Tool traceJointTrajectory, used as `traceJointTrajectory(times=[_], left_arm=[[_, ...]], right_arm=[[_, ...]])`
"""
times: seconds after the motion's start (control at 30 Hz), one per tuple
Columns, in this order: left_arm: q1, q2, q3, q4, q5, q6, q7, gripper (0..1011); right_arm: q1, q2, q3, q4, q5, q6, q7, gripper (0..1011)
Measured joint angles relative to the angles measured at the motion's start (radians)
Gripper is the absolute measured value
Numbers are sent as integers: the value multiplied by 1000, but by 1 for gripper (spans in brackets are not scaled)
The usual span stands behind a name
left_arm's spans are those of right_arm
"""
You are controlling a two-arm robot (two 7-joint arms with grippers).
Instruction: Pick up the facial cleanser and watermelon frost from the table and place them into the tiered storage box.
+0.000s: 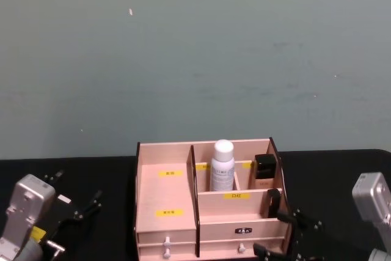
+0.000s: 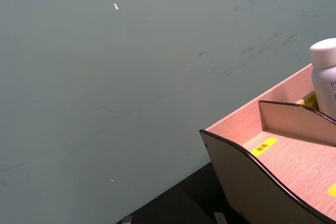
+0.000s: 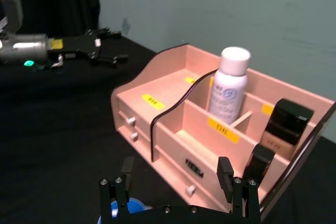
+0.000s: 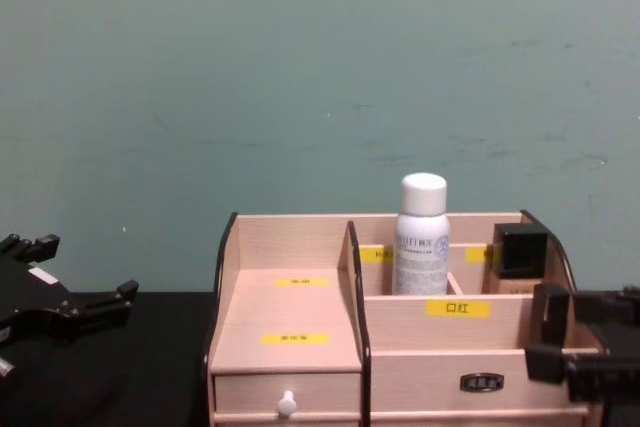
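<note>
**A:** Status, left to right?

**B:** Left gripper [image 3: 119, 45] sits low over the black tabletop [image 1: 110, 175], well apart from the tiered storage box [image 1: 168, 194]. Fingers are spread wide and empty. Low risk, unless it swings inward and clips the box's left side.

**A:** Task items?

**B:** The white bottle, which I read as the facial cleanser [image 1: 222, 166], stands upright in a rear compartment near the middle of the box. It's tall, with its cap above the dividers, so I'd expect a knock to the box to rock or tip it. A black-capped bottle [image 1: 264, 164] sits in the rear right compartment. Can't tell if that's the watermelon frost.

**A:** Right side?

**B:** Right gripper [image 3: 175, 165] is low at the box's front right corner, fingers wide, nothing between them. One finger is just beside the dark-edged side panel [image 1: 276, 163]. Can't tell if it's touching. That's the main hazard: any leftward move would shove the box or snag that panel. There's also a blue object [image 3: 131, 205] mostly hidden under the gripper body. Unidentified, and a descent could land on it.
</note>
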Motion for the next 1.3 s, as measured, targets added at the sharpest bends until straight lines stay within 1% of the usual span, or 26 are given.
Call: traceJointTrajectory(times=[0.13,0.27,0.5,0.63,0.97,1.23,1.3], left_arm=[[0,0,0,0,0,0,0,1001],[0,0,0,0,0,0,0,1001],[0,0,0,0,0,0,0,1001],[0,0,0,0,0,0,0,1001],[0,0,0,0,0,0,0,1001],[0,0,0,0,0,0,0,1001],[0,0,0,0,0,0,0,1001]], right_arm=[[-14,21,-10,-6,-1,-11,15,1002],[-18,32,-21,-6,-8,-19,24,1002],[-11,49,-54,10,-40,-42,50,1002],[-1,50,-73,27,-59,-53,64,1002],[20,50,-100,56,-74,-63,97,1002],[43,37,-124,80,-83,-65,110,1002],[54,28,-135,92,-89,-61,112,1002]])
